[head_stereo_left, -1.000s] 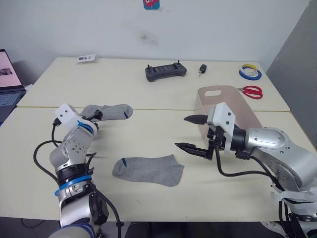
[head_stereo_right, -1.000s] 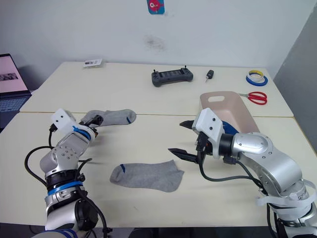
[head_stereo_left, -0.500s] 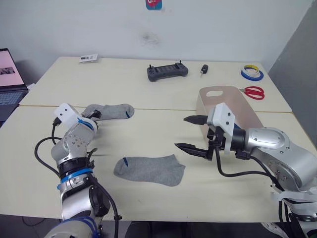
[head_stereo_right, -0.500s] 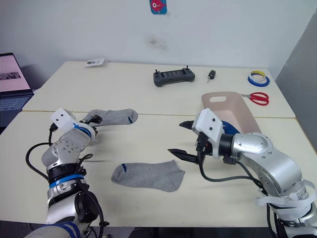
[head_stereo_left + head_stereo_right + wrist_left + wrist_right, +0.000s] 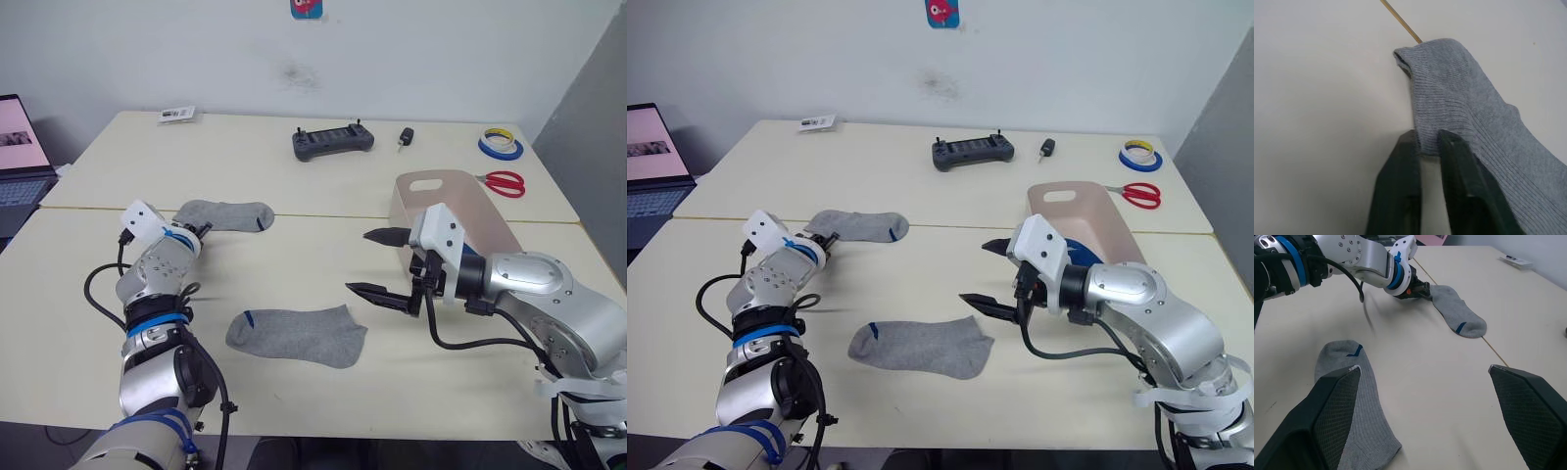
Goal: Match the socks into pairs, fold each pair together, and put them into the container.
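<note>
Two grey socks with blue marks lie on the table. The far grey sock point(image 5: 230, 213) lies flat left of centre, and my left gripper point(image 5: 203, 230) is shut on its cuff edge; the left wrist view shows both fingers point(image 5: 1400, 166) pinching the ribbed cuff point(image 5: 1449, 98). The near grey sock point(image 5: 294, 336) lies flat in front of centre. My right gripper point(image 5: 359, 261) hovers open to the right of it, holding nothing, its wide-apart fingers point(image 5: 1327, 406) framing both socks. The container point(image 5: 431, 186), a pale beige bin, stands behind the right gripper.
A black controller point(image 5: 331, 140), a small black key fob point(image 5: 402, 136), tape rolls point(image 5: 495, 144) and red scissors point(image 5: 502, 180) lie along the table's far side. A laptop point(image 5: 20, 157) sits at the far left, and a small card point(image 5: 176, 115) lies at the back left.
My left gripper has closed on the far grey sock's cuff, and gripper and sock have shifted slightly to the right. The right arm and the near sock have stayed put.
</note>
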You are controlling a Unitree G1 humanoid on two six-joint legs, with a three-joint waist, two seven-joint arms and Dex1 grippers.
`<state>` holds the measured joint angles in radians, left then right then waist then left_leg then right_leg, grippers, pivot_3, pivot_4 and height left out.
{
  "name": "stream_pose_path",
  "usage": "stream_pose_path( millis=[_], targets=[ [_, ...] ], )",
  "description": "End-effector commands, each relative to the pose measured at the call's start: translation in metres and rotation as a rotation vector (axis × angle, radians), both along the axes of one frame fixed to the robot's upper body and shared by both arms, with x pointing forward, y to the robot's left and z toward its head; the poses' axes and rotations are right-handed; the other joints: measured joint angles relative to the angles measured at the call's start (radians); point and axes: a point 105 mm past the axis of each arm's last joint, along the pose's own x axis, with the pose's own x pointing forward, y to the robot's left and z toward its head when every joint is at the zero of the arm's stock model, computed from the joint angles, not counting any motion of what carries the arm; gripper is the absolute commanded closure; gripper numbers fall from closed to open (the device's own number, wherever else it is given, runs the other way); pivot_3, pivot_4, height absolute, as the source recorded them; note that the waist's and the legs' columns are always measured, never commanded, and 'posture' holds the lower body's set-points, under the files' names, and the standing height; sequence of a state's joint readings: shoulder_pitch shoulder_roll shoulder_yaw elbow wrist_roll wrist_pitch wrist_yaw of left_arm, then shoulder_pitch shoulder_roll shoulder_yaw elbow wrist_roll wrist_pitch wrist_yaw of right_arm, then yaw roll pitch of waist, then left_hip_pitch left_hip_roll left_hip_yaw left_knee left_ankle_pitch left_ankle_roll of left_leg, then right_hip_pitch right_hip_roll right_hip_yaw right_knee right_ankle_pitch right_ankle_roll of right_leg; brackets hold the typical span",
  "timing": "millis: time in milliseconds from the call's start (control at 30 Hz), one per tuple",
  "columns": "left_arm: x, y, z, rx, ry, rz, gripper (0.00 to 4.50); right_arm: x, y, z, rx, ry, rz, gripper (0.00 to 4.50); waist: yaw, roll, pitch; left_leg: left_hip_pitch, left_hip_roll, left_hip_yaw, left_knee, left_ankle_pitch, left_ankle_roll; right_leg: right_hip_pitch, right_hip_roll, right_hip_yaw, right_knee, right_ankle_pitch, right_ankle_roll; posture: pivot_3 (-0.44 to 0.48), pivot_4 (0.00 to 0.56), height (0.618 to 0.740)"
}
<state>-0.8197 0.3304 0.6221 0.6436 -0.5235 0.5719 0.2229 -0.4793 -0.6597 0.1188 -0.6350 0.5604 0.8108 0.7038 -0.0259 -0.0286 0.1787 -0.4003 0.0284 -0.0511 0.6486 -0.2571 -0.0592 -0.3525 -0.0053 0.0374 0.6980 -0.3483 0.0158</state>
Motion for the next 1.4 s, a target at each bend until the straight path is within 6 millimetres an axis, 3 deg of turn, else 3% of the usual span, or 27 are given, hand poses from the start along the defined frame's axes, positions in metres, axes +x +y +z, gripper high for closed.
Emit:
stream_pose_path(
  millis=[33, 200, 500, 633, 733, 833, 933, 1100, 1233, 1300, 1400],
  targets=[
    [0.002, 0.008, 0.016, 0.033, -0.055, 0.017, 4.48, -0.005, 0.002, 0.008, 0.007, -0.047, 0.015, 0.0, 0.0, 0.0, 0.0, 0.0, 0.0, 0.0, 0.0, 0.0, 0.0, 0.0, 0.0, 0.0, 0.0, 0.0, 0.0, 0.0, 0.15, 0.74],
    [-0.006, 0.025, 0.031, 0.11, -0.128, 0.076, 4.48, -0.006, 0.002, 0.007, 0.009, -0.048, 0.016, 0.0, 0.0, 0.0, 0.0, 0.0, 0.0, 0.0, 0.0, 0.0, 0.0, 0.0, 0.0, 0.0, 0.0, 0.0, 0.0, 0.0, 0.15, 0.74],
    [-0.037, 0.058, 0.084, 0.347, -0.264, 0.123, 4.48, -0.009, 0.003, 0.006, 0.021, -0.038, 0.02, 0.0, -0.003, 0.0, 0.0, 0.0, 0.001, 0.0, -0.001, 0.0, 0.0, 0.0, 0.0, 0.001, 0.0, 0.0, 0.0, 0.0, 0.15, 0.74],
    [-0.051, 0.06, 0.135, 0.651, -0.366, 0.054, 4.48, -0.009, 0.005, 0.005, 0.028, -0.035, 0.028, 0.0, -0.003, 0.0, 0.0, 0.0, 0.0, 0.0, -0.001, 0.0, 0.0, 0.0, 0.0, 0.001, 0.0, 0.0, 0.0, 0.0, 0.15, 0.74],
    [-0.049, 0.041, 0.142, 0.777, -0.368, -0.075, 4.48, -0.009, 0.005, 0.004, 0.03, -0.033, 0.029, 0.0, -0.002, 0.0, 0.0, 0.0, 0.001, 0.0, -0.001, 0.0, 0.0, -0.001, 0.0, 0.001, 0.0, 0.0, 0.0, 0.0, 0.15, 0.74],
    [-0.043, 0.009, 0.134, 0.842, -0.357, -0.267, 4.48, -0.009, 0.006, 0.004, 0.032, -0.031, 0.029, 0.0, 0.003, 0.0, 0.0, 0.0, 0.0, 0.0, -0.001, 0.0, -0.001, 0.0, 0.0, 0.0, -0.001, 0.0, 0.0, 0.0, 0.15, 0.74],
    [-0.041, -0.038, 0.107, 0.917, -0.315, -0.581, 4.48, -0.009, 0.005, 0.003, 0.031, -0.028, 0.022, 0.0, 0.001, 0.0, 0.0, 0.0, 0.0, 0.001, -0.002, 0.0, -0.001, 0.0, -0.001, 0.001, -0.001, 0.0, 0.0, 0.0, 0.15, 0.74],
    [-0.048, -0.091, 0.064, 0.941, -0.262, -0.917, 4.48, -0.011, 0.001, 0.002, 0.022, -0.018, 0.001, 0.0, -0.002, 0.0, 0.0, 0.0, 0.001, 0.001, -0.002, 0.0, 0.0, -0.001, 0.001, 0.001, -0.001, 0.0, 0.0, 0.0, 0.15, 0.74],
    [-0.057, -0.13, 0.037, 0.884, -0.256, -1.104, 4.48, -0.014, -0.005, -0.003, -0.001, -0.007, -0.022, 0.0, -0.003, 0.0, 0.001, 0.0, 0.001, 0.001, -0.002, 0.0, 0.0, -0.001, 0.001, 0.002, 0.0, 0.0, 0.0, 0.0, 0.15, 0.74],
    [-0.061, -0.14, 0.033, 0.855, -0.258, -1.141, 4.48, -0.015, -0.007, -0.004, -0.009, -0.002, -0.03, 0.0, -0.003, 0.0, 0.001, 0.0, 0.0, 0.001, -0.002, 0.0, 0.0, -0.001, 0.001, 0.002, 0.0, 0.0, 0.0, 0.0, 0.15, 0.74],
    [-0.078, -0.164, 0.015, 0.792, -0.241, -1.279, 4.48, -0.016, -0.017, -0.009, -0.036, 0.011, -0.064, 0.0, -0.003, 0.0, 0.001, 0.0, 0.001, 0.001, -0.002, 0.0, 0.001, -0.001, 0.001, 0.002, -0.001, 0.0, 0.0, 0.0, 0.15, 0.74]
  ],
)
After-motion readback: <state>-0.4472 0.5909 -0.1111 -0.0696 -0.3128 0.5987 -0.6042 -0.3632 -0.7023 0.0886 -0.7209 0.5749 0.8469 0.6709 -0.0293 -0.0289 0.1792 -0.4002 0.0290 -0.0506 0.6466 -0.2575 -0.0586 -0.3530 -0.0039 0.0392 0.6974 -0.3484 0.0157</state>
